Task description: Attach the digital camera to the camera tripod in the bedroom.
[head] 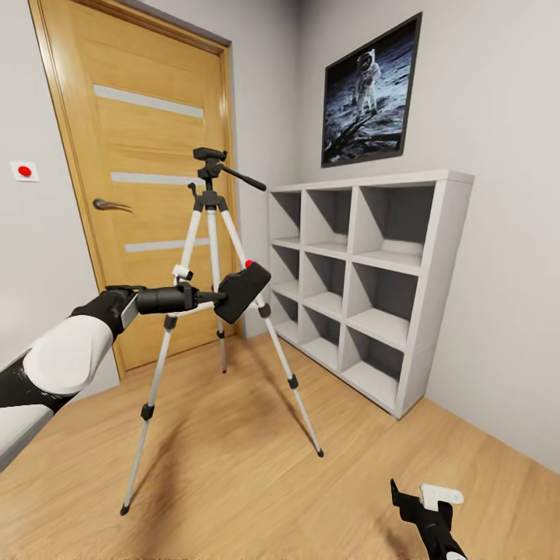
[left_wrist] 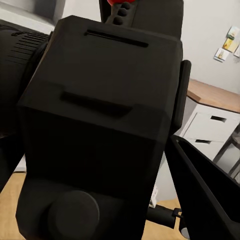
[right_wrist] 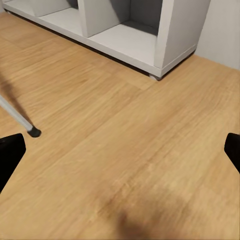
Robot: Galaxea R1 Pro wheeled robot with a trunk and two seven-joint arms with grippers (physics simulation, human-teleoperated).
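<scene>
The camera tripod [head: 211, 233] stands on the wood floor in front of the oak door, silver legs spread, black head and pan handle at the top. My left gripper [head: 222, 296] is shut on the digital camera [head: 243, 291], a black box with a red button, held at mid-leg height in front of the tripod and well below its head. Up close in the left wrist view, the digital camera [left_wrist: 100, 130] sits between the dark fingers [left_wrist: 205, 195]. My right gripper [head: 424, 505] hangs low at the front right, open, with nothing between its fingertips [right_wrist: 11, 155]. One tripod foot [right_wrist: 33, 132] rests on the floor near it.
White cube shelving [head: 365, 280] stands against the right wall, close to the tripod's right leg. The oak door [head: 148, 155] is behind the tripod, a framed astronaut picture [head: 372, 92] hangs above the shelving. Open plank floor [head: 257, 482] lies in front.
</scene>
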